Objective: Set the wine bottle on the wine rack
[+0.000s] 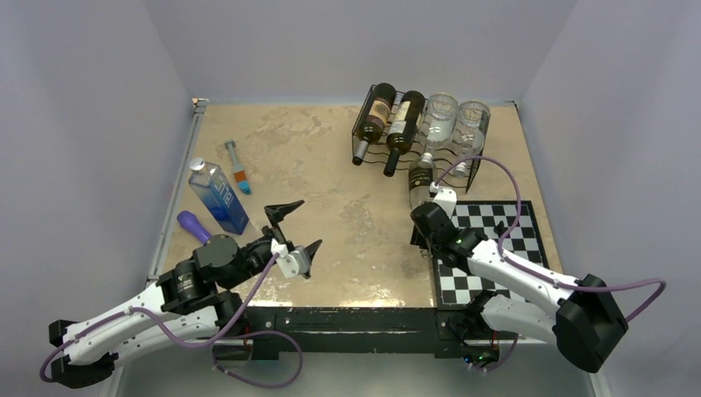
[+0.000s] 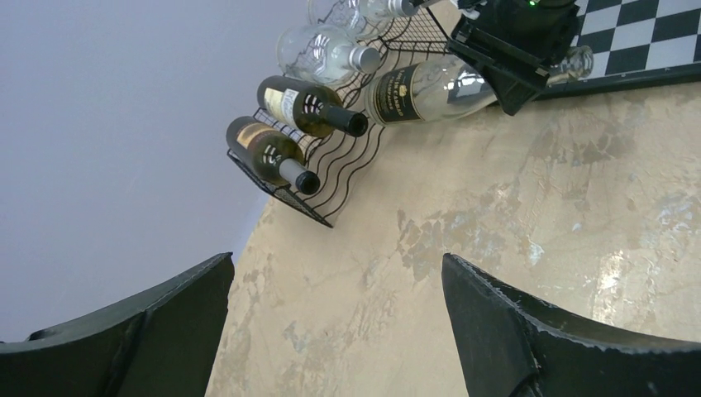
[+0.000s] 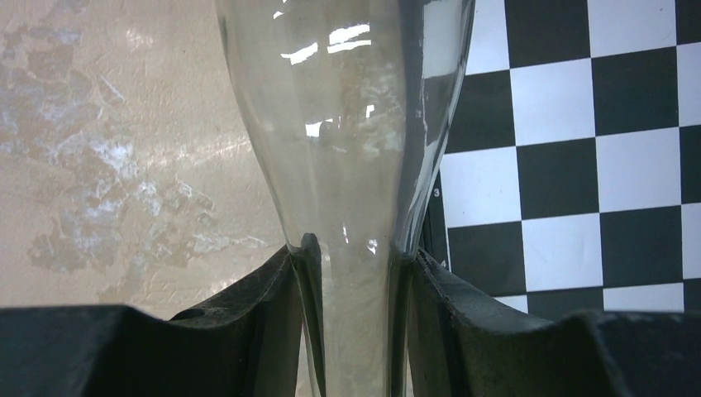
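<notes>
Top external, right arm [image 1: 512,269] outstretched, holding bottle [image 1: 421,178]

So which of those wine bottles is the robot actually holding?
The clear bottle with the dark label, at the front of the wine rack: the right arm's jaws clamp its neck. The other four bottles lie in the rack, untouched.

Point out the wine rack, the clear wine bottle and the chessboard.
wine rack [image 2: 340,178], left wrist view, bare wavy front wires.
clear wine bottle [image 1: 422,178], top external view, labelled body.
chessboard [image 1: 489,217], top external view, far squares.
</notes>
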{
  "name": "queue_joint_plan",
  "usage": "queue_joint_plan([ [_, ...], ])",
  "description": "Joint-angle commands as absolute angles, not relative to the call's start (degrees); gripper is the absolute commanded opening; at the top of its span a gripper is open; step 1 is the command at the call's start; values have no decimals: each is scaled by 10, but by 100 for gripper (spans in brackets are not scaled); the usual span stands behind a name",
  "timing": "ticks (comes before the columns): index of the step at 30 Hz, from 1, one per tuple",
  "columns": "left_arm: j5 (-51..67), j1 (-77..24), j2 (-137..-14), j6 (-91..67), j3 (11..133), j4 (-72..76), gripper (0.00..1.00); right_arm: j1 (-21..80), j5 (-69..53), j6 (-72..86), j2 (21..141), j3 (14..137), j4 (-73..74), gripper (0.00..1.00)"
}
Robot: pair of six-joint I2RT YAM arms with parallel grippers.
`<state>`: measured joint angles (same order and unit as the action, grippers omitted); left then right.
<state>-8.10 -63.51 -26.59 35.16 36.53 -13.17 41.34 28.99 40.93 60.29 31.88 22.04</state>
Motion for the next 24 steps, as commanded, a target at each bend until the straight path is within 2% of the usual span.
queue_joint_plan([
  [1,-82,-636,-257,327,389,-156,99,390,340,392,604,343,62,0],
  [9,-87,-636,-250,317,392,-162,99,361,340,351,649,351,-11,0],
  [16,-85,-636,-254,311,418,-190,99,342,355,325,742,383,-120,0],
  [24,-98,-636,-252,308,448,-221,99,335,398,339,848,470,-115,0],
])
